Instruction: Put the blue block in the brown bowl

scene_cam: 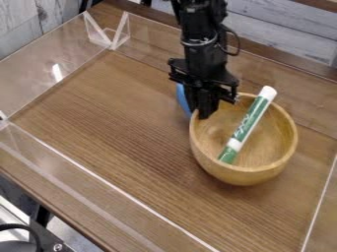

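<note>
Now, at the bowl's rim:
Claw: the gripper points straight down with its jaws drawn together; blue shows just behind the fingers, so it looks clamped on the blue block, though the fingers hide the contact.
Block's place: low over the wooden table, just beside the far-left rim of the brown bowl, not yet inside it.
Bowl's contents: a white-and-green tube leans across the hollow.
Handling, as a judgement: the block seems small, rigid and light, with flat faces that suit a pinch across opposite sides at mid-height; smooth faces could slip if gripped near an edge.
</note>
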### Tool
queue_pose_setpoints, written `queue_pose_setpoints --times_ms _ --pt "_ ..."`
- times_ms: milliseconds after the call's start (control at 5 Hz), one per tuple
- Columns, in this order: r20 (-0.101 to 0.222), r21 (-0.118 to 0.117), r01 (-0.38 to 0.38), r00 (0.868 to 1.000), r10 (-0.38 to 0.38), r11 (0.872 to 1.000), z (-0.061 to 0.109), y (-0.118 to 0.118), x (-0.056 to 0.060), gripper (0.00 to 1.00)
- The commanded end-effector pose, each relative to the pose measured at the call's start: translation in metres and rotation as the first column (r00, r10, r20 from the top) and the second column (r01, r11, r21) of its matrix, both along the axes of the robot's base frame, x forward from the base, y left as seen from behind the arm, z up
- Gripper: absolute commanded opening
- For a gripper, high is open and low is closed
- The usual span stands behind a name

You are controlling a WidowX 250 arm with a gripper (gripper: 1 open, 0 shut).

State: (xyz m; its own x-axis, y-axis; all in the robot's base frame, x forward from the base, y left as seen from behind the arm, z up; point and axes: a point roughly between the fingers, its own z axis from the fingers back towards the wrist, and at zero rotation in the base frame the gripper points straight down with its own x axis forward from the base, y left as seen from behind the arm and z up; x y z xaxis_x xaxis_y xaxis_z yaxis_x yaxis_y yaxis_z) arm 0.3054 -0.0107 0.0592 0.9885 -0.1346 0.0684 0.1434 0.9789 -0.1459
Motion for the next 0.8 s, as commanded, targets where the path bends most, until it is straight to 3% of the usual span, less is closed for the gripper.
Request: queue_pose_setpoints --times_ms 0,600 --pt "0.088 0.009 0.01 0.996 -0.011 1.0 0.0223 0.0072 0.0137 0.0" --pt "0.092 0.015 0.029 0.995 -0.03 0.999 0.0208 0.0163 0.0153 0.0"
